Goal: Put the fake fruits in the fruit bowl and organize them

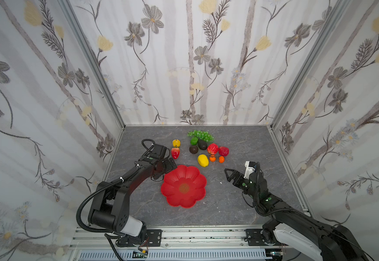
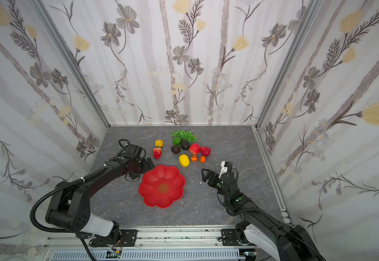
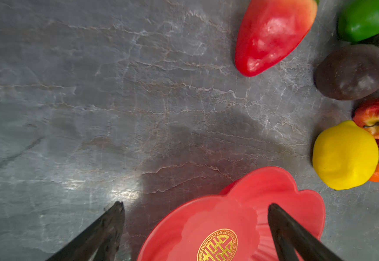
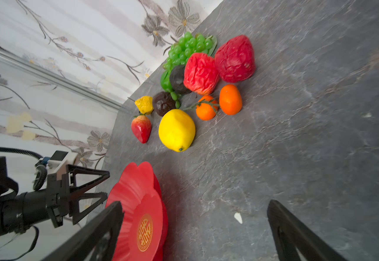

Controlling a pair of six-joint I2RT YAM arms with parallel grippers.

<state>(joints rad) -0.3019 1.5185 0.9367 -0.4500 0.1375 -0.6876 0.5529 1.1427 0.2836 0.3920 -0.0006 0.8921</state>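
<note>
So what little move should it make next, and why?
Probably ease the right claw forward over the lemon and lower it around that fruit. The fruit bowl is empty and every fruit lies on the table. The right claw is open and holds nothing. The lemon sits at the near edge of the pile, close to both that claw and the bowl.
</note>
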